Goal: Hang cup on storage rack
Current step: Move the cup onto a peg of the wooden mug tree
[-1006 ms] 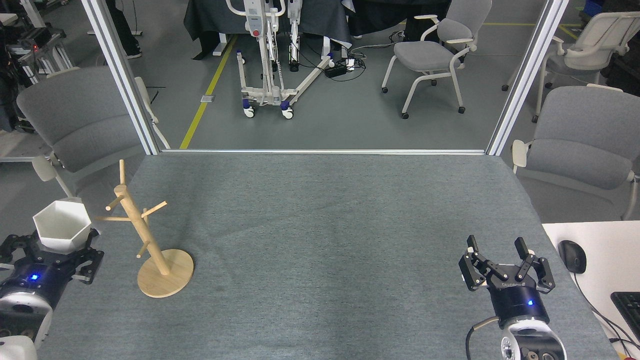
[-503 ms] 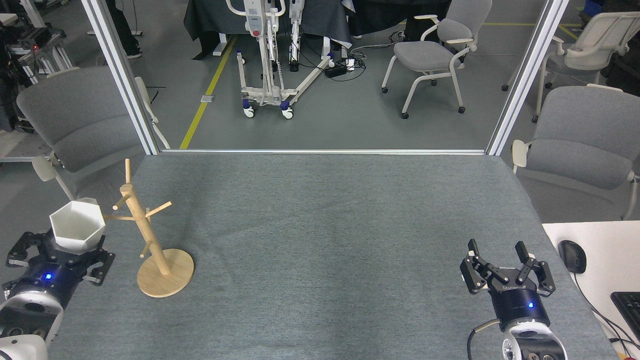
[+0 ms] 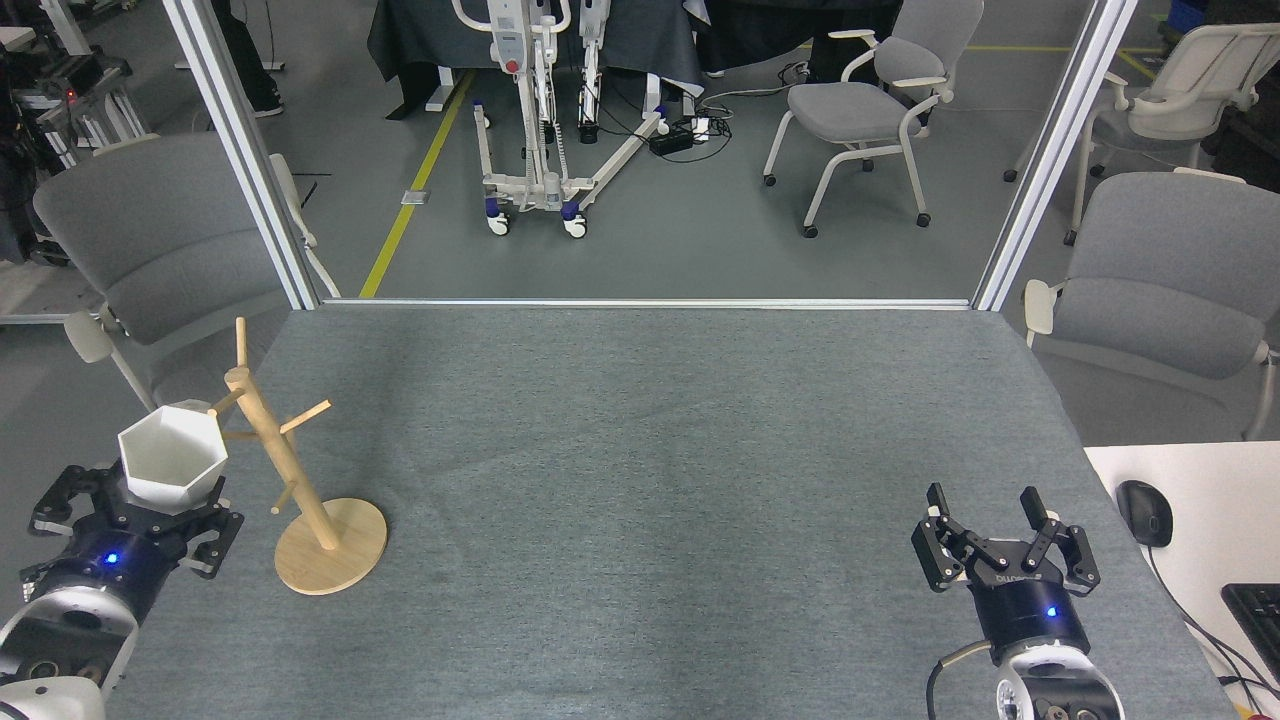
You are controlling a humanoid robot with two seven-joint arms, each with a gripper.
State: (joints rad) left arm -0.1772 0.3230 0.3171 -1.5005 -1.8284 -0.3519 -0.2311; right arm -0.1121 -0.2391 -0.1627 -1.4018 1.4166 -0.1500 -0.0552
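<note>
At the table's left edge, my left gripper (image 3: 168, 492) is shut on the white hexagonal cup (image 3: 173, 456), which it carries upright with the mouth open upward. The cup's right side sits against the left-hand pegs of the wooden storage rack (image 3: 288, 470), whose slim post leans left over its round disc base (image 3: 340, 550). One peg runs behind the cup, and whether it touches it I cannot tell. Low on the right, my right gripper (image 3: 985, 500) rests open above the mat, nothing between its fingers.
The grey mat (image 3: 650, 450) covers the table. A white desk with a mouse (image 3: 1144, 511) and a keyboard (image 3: 1258, 612) borders the right side. Grey chairs (image 3: 160, 250) stand beyond the left and right edges, and metal posts rise at the far corners.
The left gripper has carried the cup rightward up to the rack's left pegs. The rack's post has rocked and leans left again. The right gripper has dropped slightly lower.
</note>
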